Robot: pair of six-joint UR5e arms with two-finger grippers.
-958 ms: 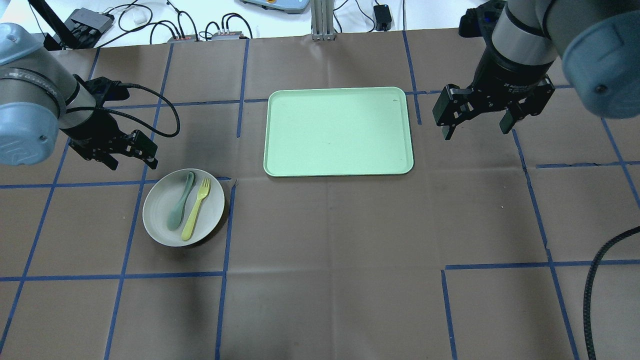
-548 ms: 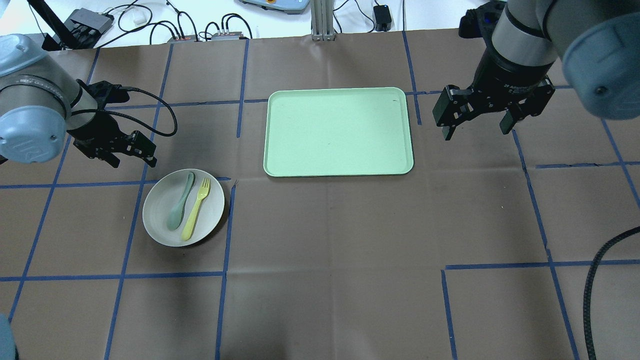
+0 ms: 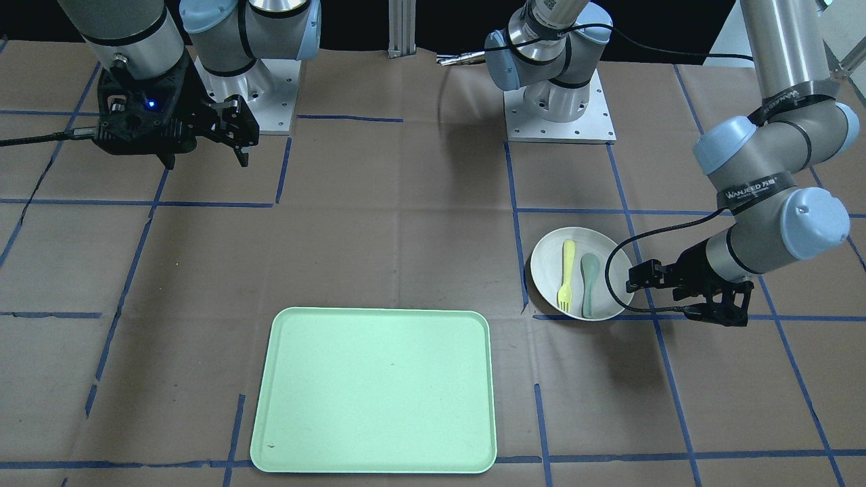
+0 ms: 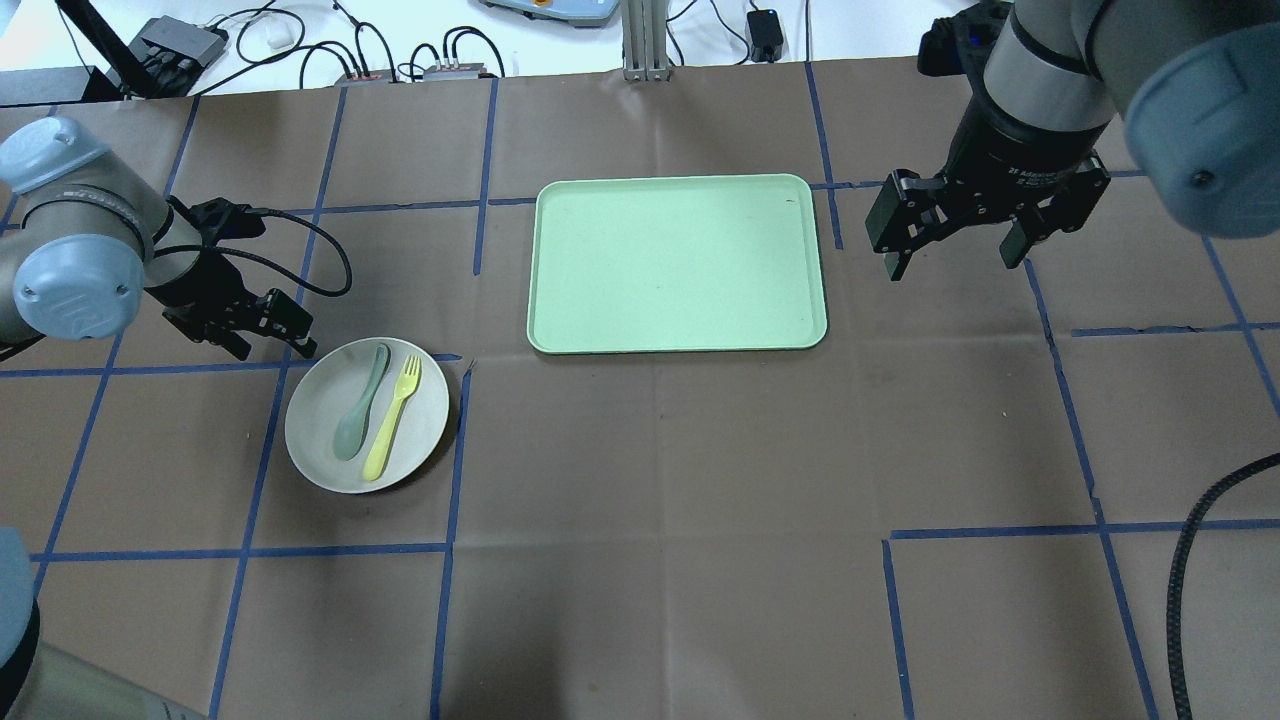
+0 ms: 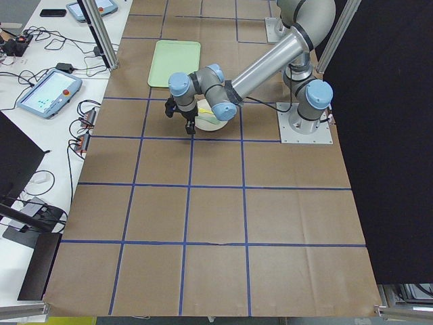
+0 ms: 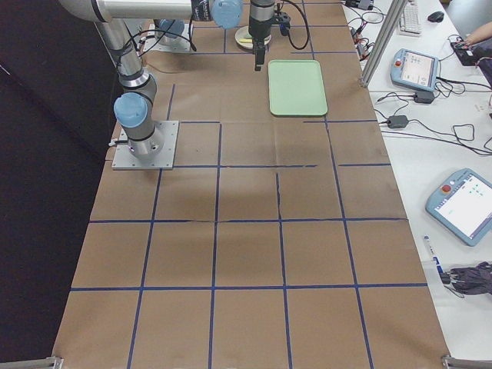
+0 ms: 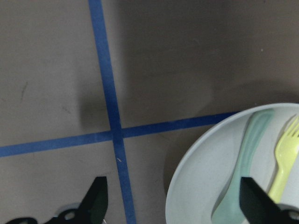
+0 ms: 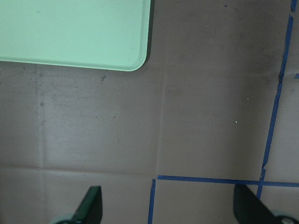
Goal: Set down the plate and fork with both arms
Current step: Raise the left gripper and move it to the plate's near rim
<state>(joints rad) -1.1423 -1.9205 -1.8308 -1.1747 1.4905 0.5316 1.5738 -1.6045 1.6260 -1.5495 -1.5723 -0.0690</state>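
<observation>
Both pincers spread and empty, left gripper and right gripper; your left wrist view crops plate and fork.

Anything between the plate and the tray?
No objects: between the plate and the tray lies only brown paper with a blue tape line, clear in the overhead view.

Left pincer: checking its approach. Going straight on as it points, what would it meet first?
Probably the plate's rim, which lies between the fingers of the left pincer in the wrist view; depth is unclear.
</observation>
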